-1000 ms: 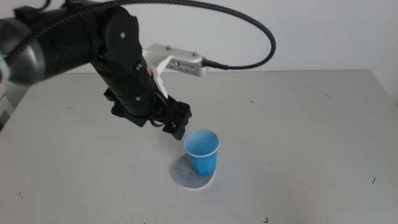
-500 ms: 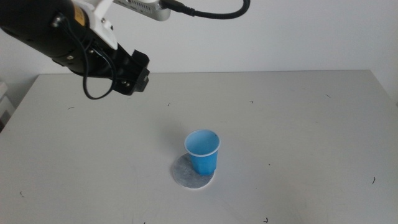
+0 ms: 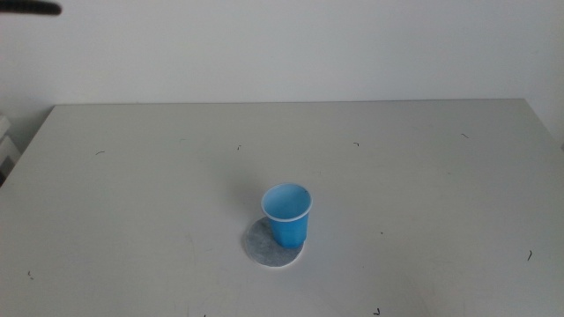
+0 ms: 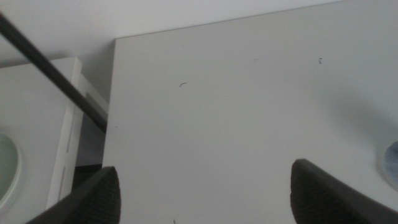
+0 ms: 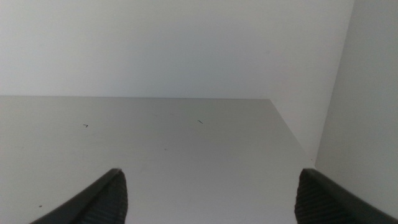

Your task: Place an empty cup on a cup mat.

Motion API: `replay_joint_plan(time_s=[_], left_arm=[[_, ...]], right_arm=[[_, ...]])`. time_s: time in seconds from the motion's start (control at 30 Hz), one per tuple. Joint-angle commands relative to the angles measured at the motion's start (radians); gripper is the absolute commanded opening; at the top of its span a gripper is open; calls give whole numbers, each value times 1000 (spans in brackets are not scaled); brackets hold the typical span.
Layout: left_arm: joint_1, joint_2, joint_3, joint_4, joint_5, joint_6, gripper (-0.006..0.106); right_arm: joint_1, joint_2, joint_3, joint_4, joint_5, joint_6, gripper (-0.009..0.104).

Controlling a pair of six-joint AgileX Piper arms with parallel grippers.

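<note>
The blue cup (image 3: 287, 214) stands upright on the grey cup mat (image 3: 263, 246) near the table's middle front, over the mat's right part. Its inside looks empty. Neither gripper shows in the middle view. In the left wrist view my left gripper (image 4: 205, 168) is open and empty, above the table's left part and well away from the cup. A grey-blue sliver (image 4: 392, 163) at that picture's edge may be the mat. My right gripper (image 5: 210, 171) is open and empty over bare table near a wall.
The grey table (image 3: 423, 176) has a few small dark marks. A dark sliver (image 3: 26, 7) sits at the top left corner of the middle view. The left wrist view shows a white shelf (image 4: 59, 124) and a black cable (image 4: 50, 71) beyond the table's left edge.
The left arm has pulled up and to the left, away from the cup, and has left the middle view. The cup stays on the mat.
</note>
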Motion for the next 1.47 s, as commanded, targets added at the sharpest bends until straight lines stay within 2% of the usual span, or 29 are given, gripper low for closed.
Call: replay_joint_plan(time_s=[0.0, 0.13, 0.5, 0.73, 1.03, 1.43], left_arm=[[64, -93, 66, 2, -112, -6, 105], [112, -238, 244, 1, -222, -6, 105], [110, -567, 766, -4, -716, -6, 105], [108, -688, 959, -22, -750, -73, 105], [108, -862, 1057, -26, -733, -102, 105], [108, -869, 1057, -25, -715, -101, 105]], right_arm=[[2, -19, -12, -9, -78, -8, 94], [2, -19, -12, -9, -78, -8, 94], [2, -19, -12, -9, -78, -8, 94], [2, -19, -12, -9, -78, -8, 94], [2, -19, -12, -9, -78, -8, 94], [2, -19, -12, -9, -78, -8, 94]])
